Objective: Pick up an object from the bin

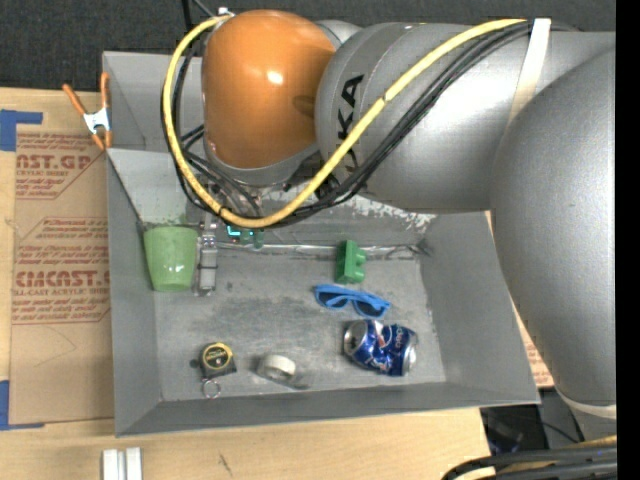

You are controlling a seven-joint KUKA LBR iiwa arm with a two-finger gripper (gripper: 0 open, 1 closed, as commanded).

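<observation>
While the arm [430, 118] with its orange cap covers the rear of the bin [280, 313], its jaws hang low by the left wall. They are just beside a pale green cup [170, 258], which lies on their left as the view shows it and so looks to me the likeliest pick; whether the jaws are apart or together I cannot tell. Well apart toward the front right lie a crushed blue can [380, 348], blue sunglasses [350, 299] and a green block [350, 261], with a tape measure [214, 358] at the front left and a tape roll [279, 368] near the front centre.
</observation>
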